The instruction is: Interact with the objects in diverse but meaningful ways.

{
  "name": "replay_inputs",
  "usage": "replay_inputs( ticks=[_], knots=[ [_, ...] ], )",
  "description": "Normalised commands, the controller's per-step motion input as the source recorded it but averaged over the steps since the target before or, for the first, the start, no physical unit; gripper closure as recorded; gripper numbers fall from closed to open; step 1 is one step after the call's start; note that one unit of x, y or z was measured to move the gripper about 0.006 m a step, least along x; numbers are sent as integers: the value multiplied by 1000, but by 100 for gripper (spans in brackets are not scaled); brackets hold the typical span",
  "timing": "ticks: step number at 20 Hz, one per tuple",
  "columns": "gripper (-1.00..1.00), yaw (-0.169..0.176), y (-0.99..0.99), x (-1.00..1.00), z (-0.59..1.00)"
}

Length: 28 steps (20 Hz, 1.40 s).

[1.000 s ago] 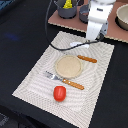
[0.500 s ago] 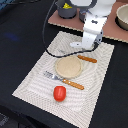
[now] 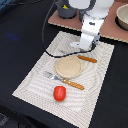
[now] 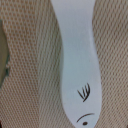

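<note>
In the exterior view, a dark table [image 3: 112, 90] carries a pale woven placemat [image 3: 35, 80] that fills the centre of the frame. A round beige plate [image 3: 68, 66] sits at the middle of the mat. A fork with an orange handle [image 3: 64, 80] lies just below the plate, running from centre left toward lower right and touching or nearly touching the plate's lower edge. A red tomato [image 3: 59, 93] rests on the mat in the lower centre, close to the fork but apart from it. A knife with an orange handle [image 3: 86, 58] lies just beside the plate's upper right edge. The white robot arm [image 3: 91, 20] descends from the top centre of the frame, and its end effector [image 3: 81, 46] sits low over the upper part of the mat, above the plate; a black cable [image 3: 46, 30] trails from it across the upper left. A brown board [image 3: 107, 27] lies along the top right, bearing a grey pot [image 3: 65, 9] at top centre and a tan bowl [image 3: 122, 16] at the right edge. The wrist view shows a white fish shape [image 4: 80, 60] lying flat on the woven mat, with a drawn eye and gill marks near one end. The end effector is spread.
</note>
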Motion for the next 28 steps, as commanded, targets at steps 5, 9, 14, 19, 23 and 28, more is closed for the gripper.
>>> replay_inputs(
  ticks=[5, 9, 14, 19, 23, 28],
  knots=[
    [100, 18, 0, -412, -258],
    [100, 12, 0, -411, -301],
    [100, 7, 0, -385, -305],
    [100, 1, 0, -373, -295],
    [100, 0, 0, -302, -189],
    [100, 6, 248, -47, 861]
  ],
)
